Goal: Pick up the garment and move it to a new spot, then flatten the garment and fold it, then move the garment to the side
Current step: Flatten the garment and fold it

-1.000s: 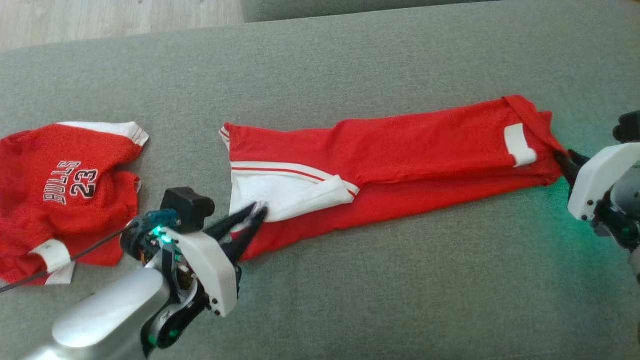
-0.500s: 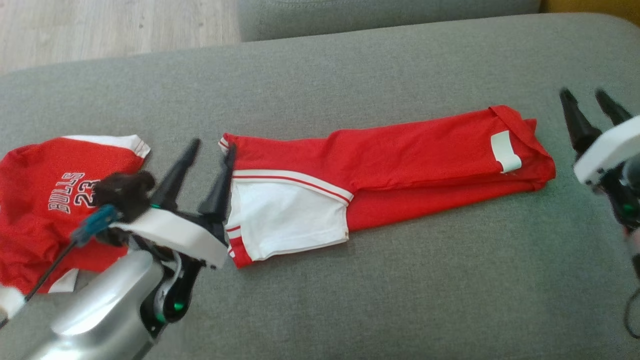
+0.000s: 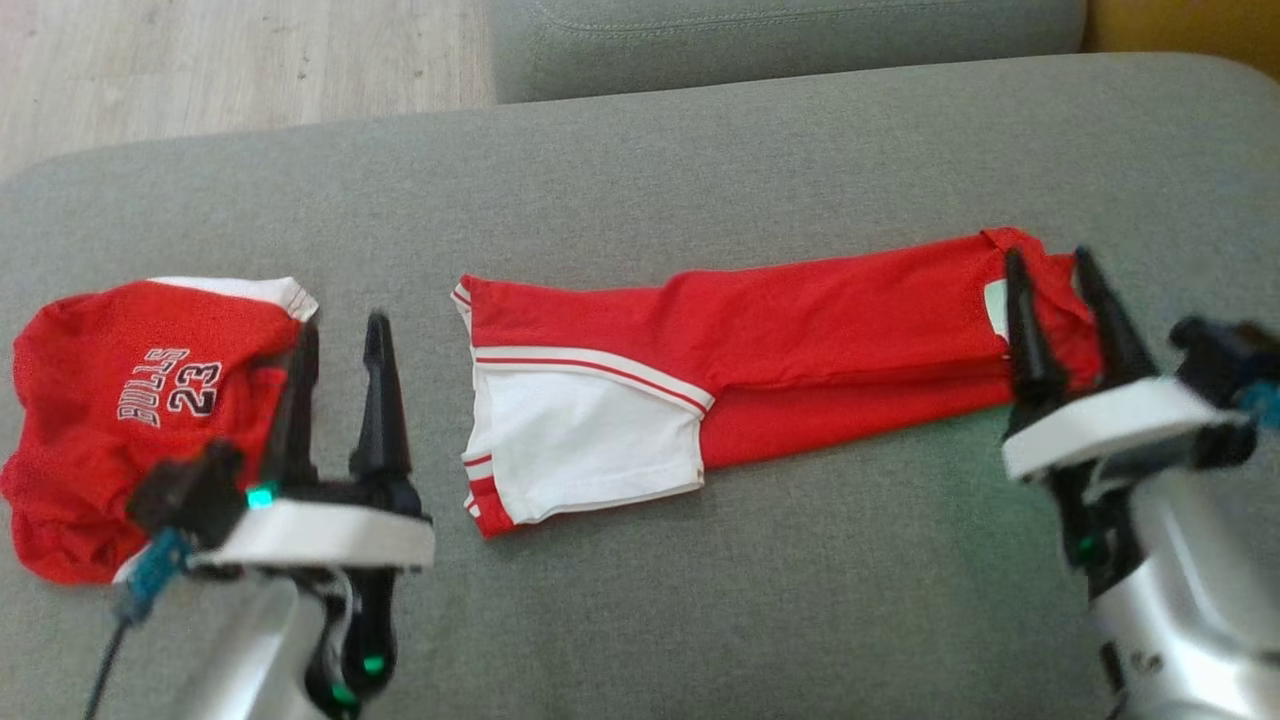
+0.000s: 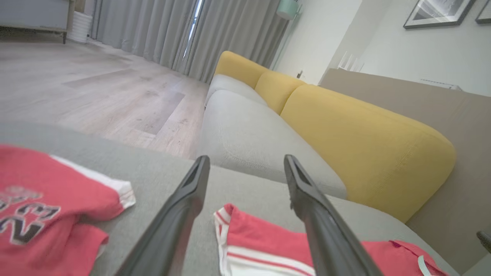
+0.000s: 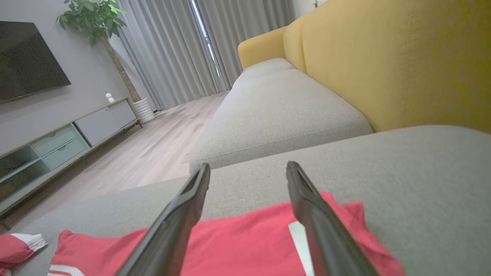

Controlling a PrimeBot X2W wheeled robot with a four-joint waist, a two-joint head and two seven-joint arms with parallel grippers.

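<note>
Left end effector (image 3: 342, 325) near long garment (image 3: 800, 320)

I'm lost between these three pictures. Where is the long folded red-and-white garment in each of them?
Head view: the long folded red-and-white garment lies across the middle, on the grey cushion.
Left wrist view: bottom edge, centre to right.
Right wrist view: along the bottom edge, centre.
Shared landmark: the crumpled red "Bulls 23" jersey, left of it in every view.
</note>
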